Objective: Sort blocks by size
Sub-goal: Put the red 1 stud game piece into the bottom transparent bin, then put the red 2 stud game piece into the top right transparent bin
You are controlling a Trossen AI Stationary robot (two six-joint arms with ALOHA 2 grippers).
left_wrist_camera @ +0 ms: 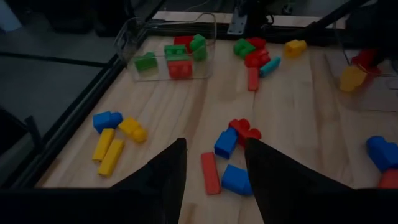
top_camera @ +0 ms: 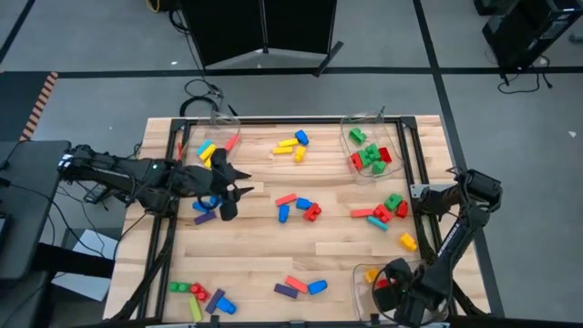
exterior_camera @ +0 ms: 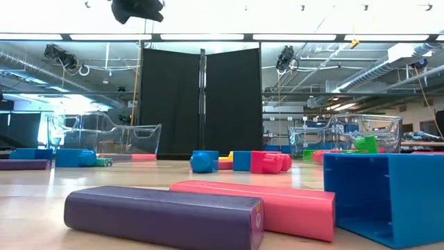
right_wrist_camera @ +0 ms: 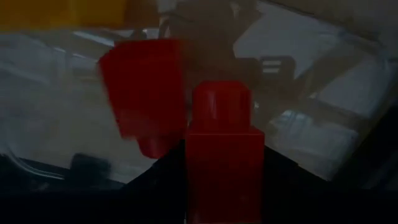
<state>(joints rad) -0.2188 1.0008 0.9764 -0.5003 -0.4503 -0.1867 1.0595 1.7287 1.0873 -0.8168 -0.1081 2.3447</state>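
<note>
Coloured blocks lie in loose groups on the wooden table [top_camera: 255, 246]: yellow and blue ones [top_camera: 293, 146] at the far middle, red and blue ones [top_camera: 296, 208] in the centre, and others [top_camera: 202, 296] at the near left. My left gripper [top_camera: 244, 185] hovers open and empty left of the centre group, which shows beyond its fingers in the left wrist view [left_wrist_camera: 233, 140]. My right gripper [top_camera: 387, 284] is down in the clear bin [top_camera: 401, 266] at the near right, opening to let go of a red block [right_wrist_camera: 224, 149]. My right gripper still has the red block between its two fingers. The block's stud [right_wrist_camera: 221, 102] points away from the wrist. It is over the bin's inside; whether it rests on the bin's floor does not show.
A clear bin [top_camera: 373, 146] at the far right holds green and red blocks. Another clear bin [top_camera: 211, 123] stands at the far left. Another red block [right_wrist_camera: 143, 93] and a yellow one [top_camera: 371, 273] lie in the near right bin. A dark frame rail [top_camera: 405, 164] runs along the table's right side.
</note>
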